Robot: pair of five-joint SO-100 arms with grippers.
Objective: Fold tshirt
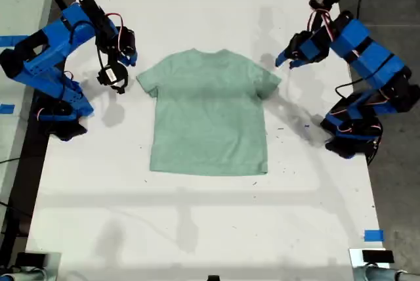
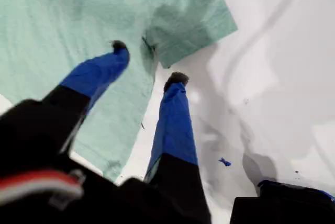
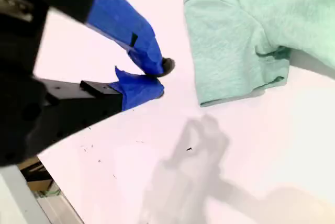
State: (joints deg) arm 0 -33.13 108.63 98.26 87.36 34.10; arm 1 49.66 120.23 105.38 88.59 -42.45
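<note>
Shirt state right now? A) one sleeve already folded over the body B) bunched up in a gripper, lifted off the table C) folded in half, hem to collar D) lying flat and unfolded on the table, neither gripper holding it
D: the tshirt lies spread flat with both sleeves out; my first gripper is open above one sleeve, and my second gripper sits beside the other sleeve over bare table, gripping nothing.

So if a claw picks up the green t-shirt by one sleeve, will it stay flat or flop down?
Probably flop: the t-shirt looks like thin soft cloth, lying flat with small wrinkles. It likely weighs little and would drag across the smooth white table rather than roll.
</note>
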